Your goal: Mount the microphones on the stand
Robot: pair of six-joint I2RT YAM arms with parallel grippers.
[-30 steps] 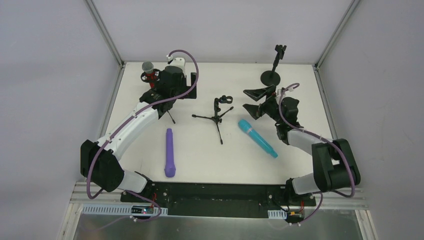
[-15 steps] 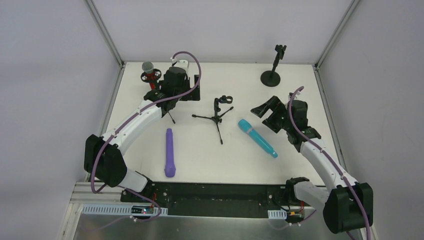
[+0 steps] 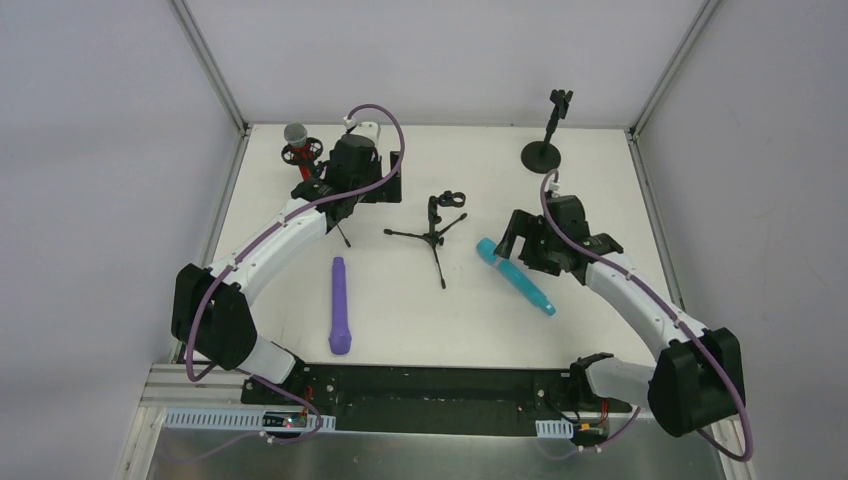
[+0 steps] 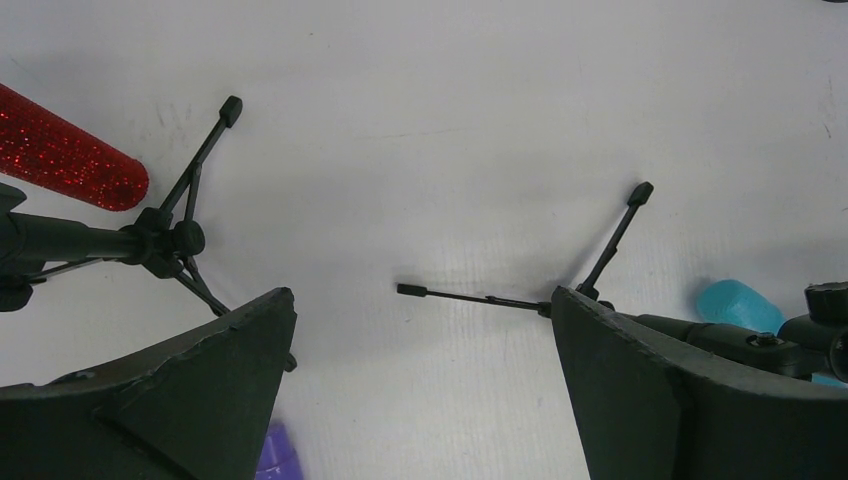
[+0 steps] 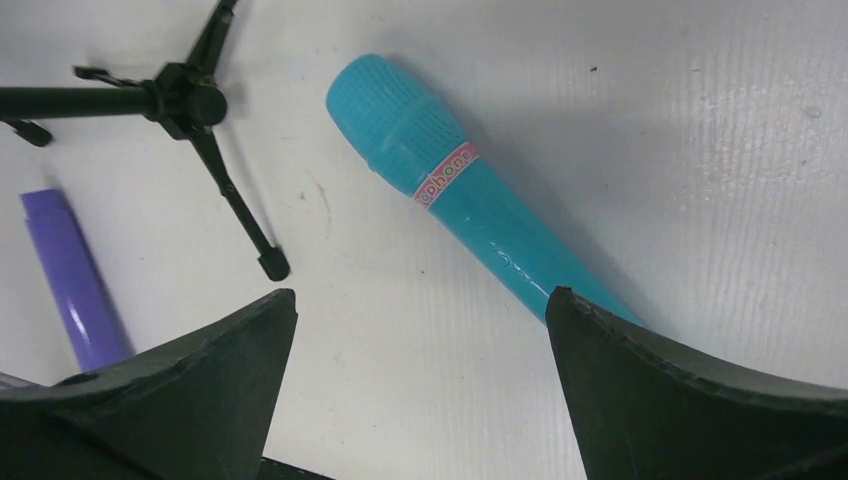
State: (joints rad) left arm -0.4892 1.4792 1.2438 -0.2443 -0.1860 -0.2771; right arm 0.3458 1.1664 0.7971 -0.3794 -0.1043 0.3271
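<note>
Grey walls (image 3: 430, 60) and a matte white counter (image 3: 420, 320), pretty bare setup. Both arms reach out over it. The left arm (image 3: 285, 235) is up by the far-left corner, jaws spread wide with nothing in them. The right arm (image 3: 630, 290) hangs right above the cyan microphone (image 5: 470, 210), jaws also wide and not touching it as far as I can tell.

Progress-wise I'd call it one out of three. The red microphone (image 3: 295, 140) looks seated in the left tripod stand (image 4: 160, 240). The middle tripod stand (image 3: 437, 228) and the round-base stand (image 3: 545, 150) at the far right both have empty clips. The cyan one lies flat just right of the middle tripod, and the purple microphone (image 3: 340, 305) lies flat near the front left.

The stands are thin black rods with small capped feet. The red body is glittery with a grey mesh head (image 3: 295, 131). The cyan one is glossy plastic with a ribbed head and a little label (image 5: 446, 175). Purple looks plain and smooth.
</note>
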